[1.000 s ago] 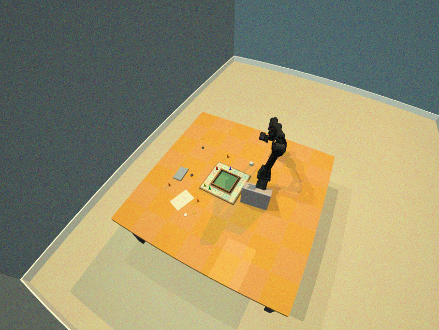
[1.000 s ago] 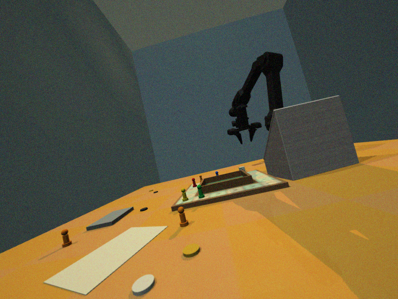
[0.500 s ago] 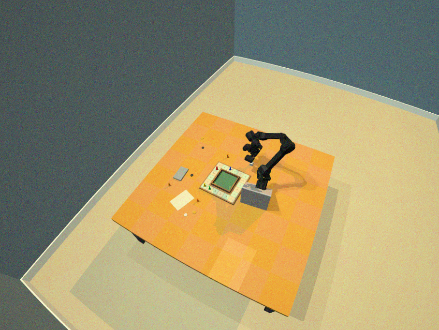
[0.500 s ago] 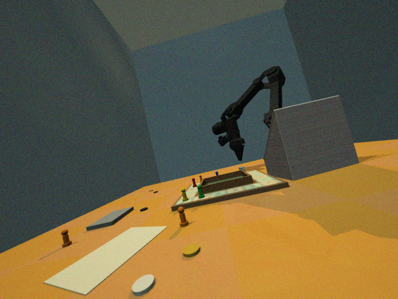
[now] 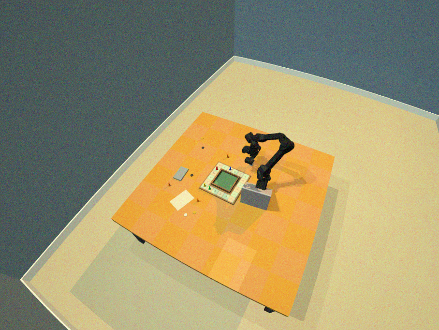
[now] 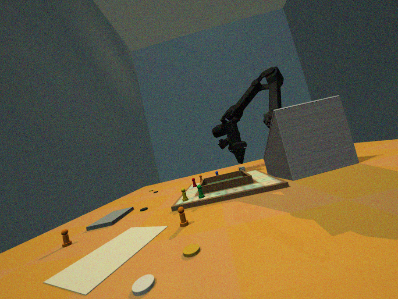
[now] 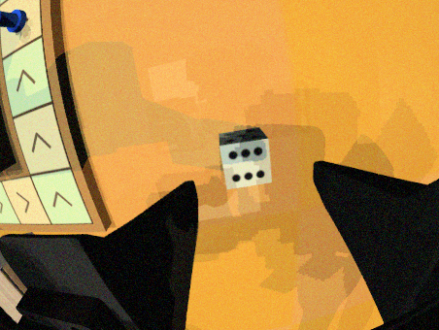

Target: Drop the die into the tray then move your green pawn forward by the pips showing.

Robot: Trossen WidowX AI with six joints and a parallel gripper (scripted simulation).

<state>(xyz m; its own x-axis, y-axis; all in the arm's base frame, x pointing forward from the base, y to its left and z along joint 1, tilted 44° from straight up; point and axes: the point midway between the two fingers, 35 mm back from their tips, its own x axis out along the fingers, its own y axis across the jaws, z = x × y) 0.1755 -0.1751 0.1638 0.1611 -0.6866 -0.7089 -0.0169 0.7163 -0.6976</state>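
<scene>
The white die [image 5: 252,165] [image 6: 241,168] [image 7: 246,162] lies on the table outside the board. In the wrist view its large pale face shows two rows of three dark pips. My gripper [image 5: 250,162] [image 6: 240,162] [image 7: 255,181] is open and empty, pointing down above the die, which appears between the fingertips in the wrist view. The green pawn [image 5: 209,188] [image 6: 200,192] stands on the board [image 5: 233,199] [image 6: 265,179] [image 7: 41,157], beside the yellow pawn [image 5: 204,185] [image 6: 184,194]. The brown-walled tray [image 5: 220,188] [image 6: 225,186] sits at the board's centre.
The red pawn [image 5: 216,168] [image 6: 194,182] and blue pawn [image 5: 230,168] [image 6: 216,173] [image 7: 15,20] stand on the board. A grey upright panel block [image 5: 255,199] [image 6: 315,138] stands beside it. Orange pawns, discs, a grey slab [image 5: 181,173] [image 6: 111,218] and a pale sheet [image 5: 182,200] [image 6: 109,257] lie around.
</scene>
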